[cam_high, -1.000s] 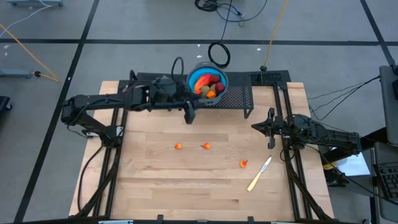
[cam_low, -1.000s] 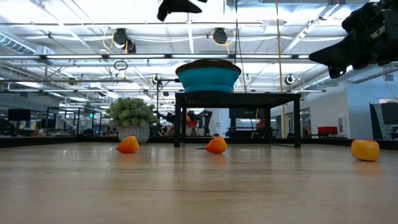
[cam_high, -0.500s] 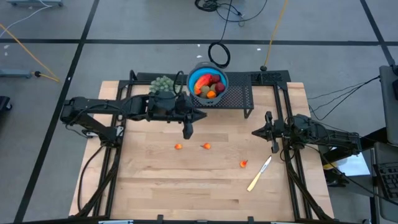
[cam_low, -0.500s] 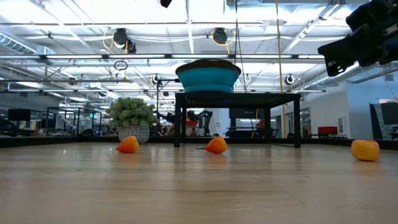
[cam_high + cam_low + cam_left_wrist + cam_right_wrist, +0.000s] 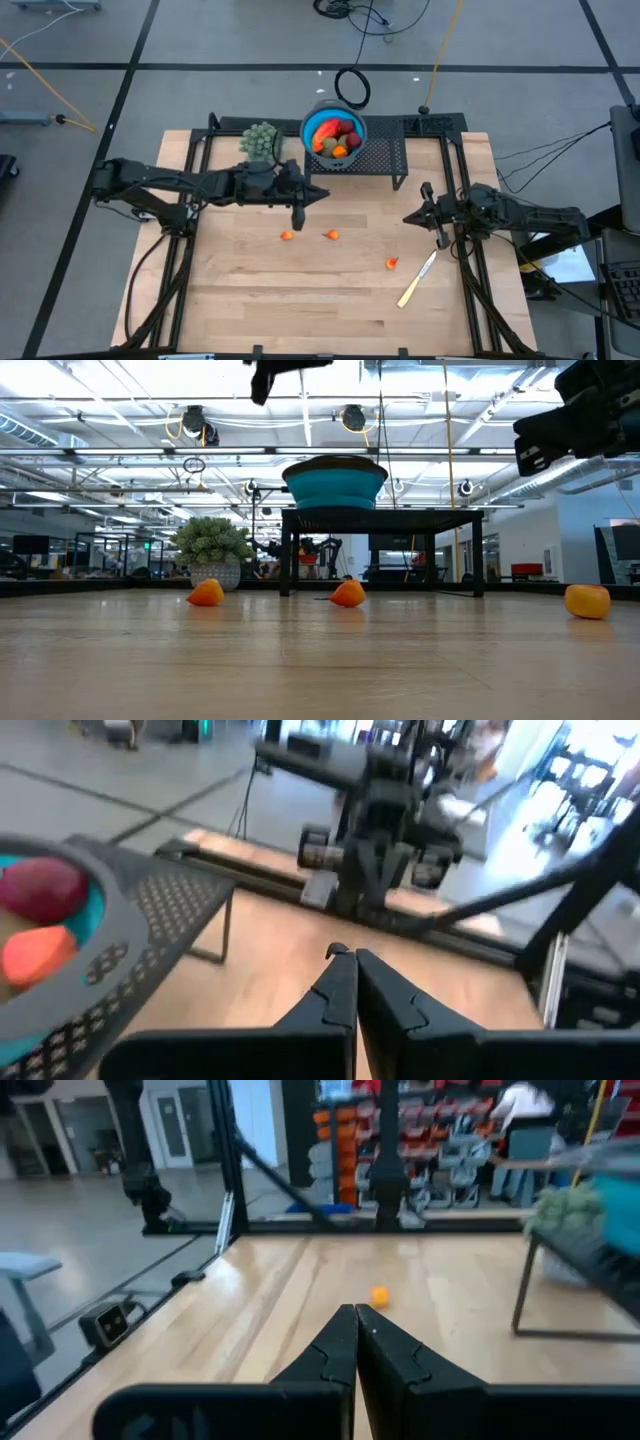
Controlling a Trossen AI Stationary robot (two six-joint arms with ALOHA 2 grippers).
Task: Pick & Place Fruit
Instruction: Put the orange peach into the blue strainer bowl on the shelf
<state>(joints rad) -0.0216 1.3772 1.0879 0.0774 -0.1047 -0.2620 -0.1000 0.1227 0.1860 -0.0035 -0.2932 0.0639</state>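
Observation:
Several fruit pieces, red, olive and orange, lie in the blue bowl [image 5: 334, 135] on the black mesh stand [image 5: 375, 156] at the far edge. A red ball [image 5: 40, 885] and an orange piece [image 5: 35, 950] show in the left wrist view. Three tiny orange bits [image 5: 287, 236] [image 5: 331, 235] [image 5: 391, 263] rest on the wood. My left gripper [image 5: 322, 192] hangs shut and holds nothing, above the table just near-left of the bowl. My right gripper [image 5: 408, 217] waits shut at the right, also holding nothing.
A green bushy plant [image 5: 262, 138] stands left of the bowl. A pale knife [image 5: 417, 279] lies at the near right, beside one orange bit. The stand's legs [image 5: 285, 555] reach down to the table. Bare wood [image 5: 300, 290] stretches along the near side.
My left gripper has drawn back from beside the bowl toward the near edge and sunk a little, uncovering the plant. My right gripper has turned slightly where it hangs. The fruit and the orange bits have kept their places.

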